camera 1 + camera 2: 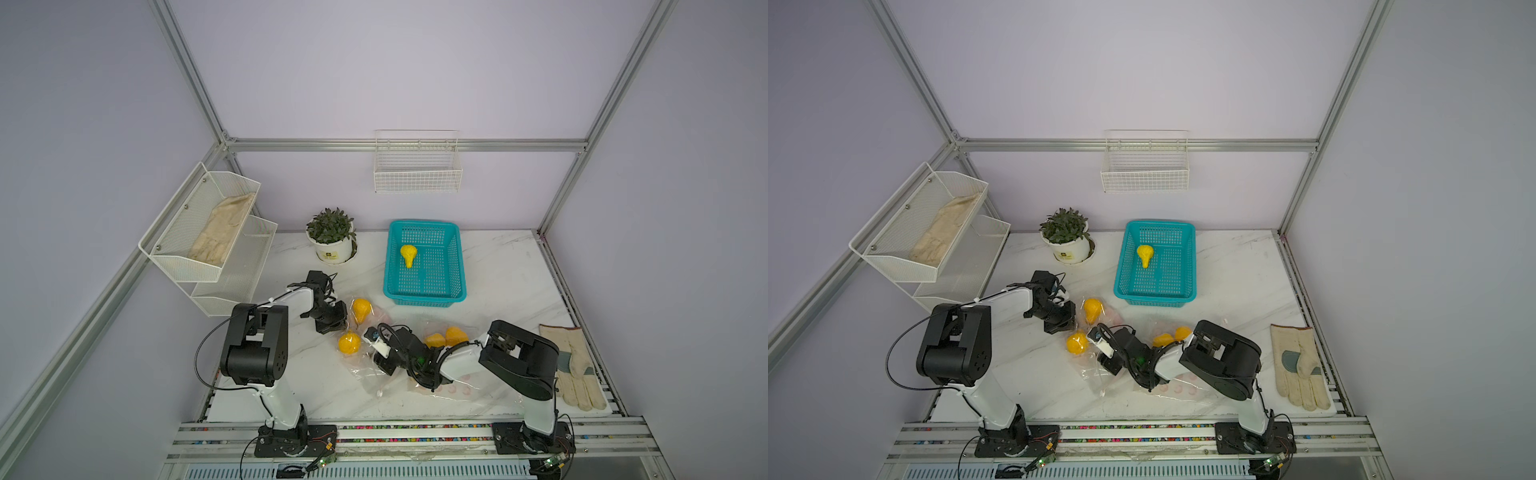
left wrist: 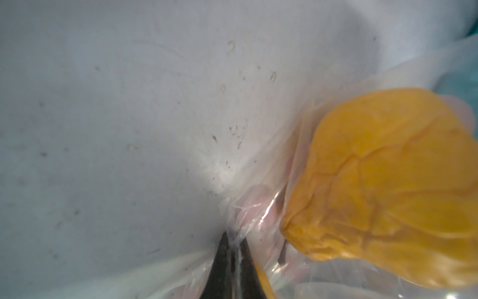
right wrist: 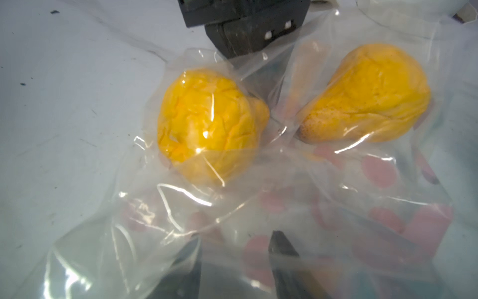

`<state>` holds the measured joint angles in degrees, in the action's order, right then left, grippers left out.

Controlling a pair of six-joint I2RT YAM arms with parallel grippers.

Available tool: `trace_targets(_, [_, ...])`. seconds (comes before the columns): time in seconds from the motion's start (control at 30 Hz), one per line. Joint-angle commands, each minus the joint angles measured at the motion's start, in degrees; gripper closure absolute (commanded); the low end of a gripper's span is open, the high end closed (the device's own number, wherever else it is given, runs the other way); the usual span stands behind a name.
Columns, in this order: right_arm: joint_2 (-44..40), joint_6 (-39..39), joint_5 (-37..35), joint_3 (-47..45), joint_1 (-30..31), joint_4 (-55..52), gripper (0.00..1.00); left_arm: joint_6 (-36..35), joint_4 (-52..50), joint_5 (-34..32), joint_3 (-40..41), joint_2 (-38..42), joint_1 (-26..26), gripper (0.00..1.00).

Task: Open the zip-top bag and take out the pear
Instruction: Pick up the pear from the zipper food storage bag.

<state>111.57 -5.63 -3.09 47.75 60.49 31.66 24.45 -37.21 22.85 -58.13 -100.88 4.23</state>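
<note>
left fingers [image 2: 222, 264]: pressed together, pinching zip-top bag [image 2: 269, 181] film | right fingers [image 3: 283, 259]: spread, bag film draped over them | pear [image 3: 209, 129]: inside bag on desk [image 1: 498, 282], on the robot's side of teal basket [image 1: 424, 297]; second pear [image 3: 367, 95] bagged beside it | third pear [image 1: 408, 254]: inside the basket

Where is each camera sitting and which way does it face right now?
Top views: high above the arm bases, looking down toward the back wall; left arm, right arm and blue basket show.
Left wrist: low over the table, along the shut left gripper pinching the zip-top bag; pear beside.
Right wrist: behind the open right gripper, facing the left gripper across two bagged pears.
Shared: both wrist views show the pinched bag.
</note>
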Motion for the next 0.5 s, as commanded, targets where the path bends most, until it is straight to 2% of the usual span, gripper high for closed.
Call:
trace_targets(0.0, [1.27,0.27,-3.14,2.94,-0.20,-6.23,0.61,-0.71,-1.62,-2.81,0.82,-2.39,0.78,1.00])
trace_targets(0.07, [4.79,-1.54,-2.15,5.77,-0.28,-6.65,0.67,-0.89,-1.63,-2.51,0.74,-2.52,1.28,1.00])
trace_targets(0.27, [9.90,-1.51,2.44,10.87,-0.28,1.67,0.75,-0.91,-1.66,-1.74,1.00,-3.18,2.81,1.00])
trace_targets(0.47, [6.98,-0.61,5.52,9.37,-0.28,14.06,0.74,-0.60,-1.43,-2.06,1.15,-3.62,4.08,1.00])
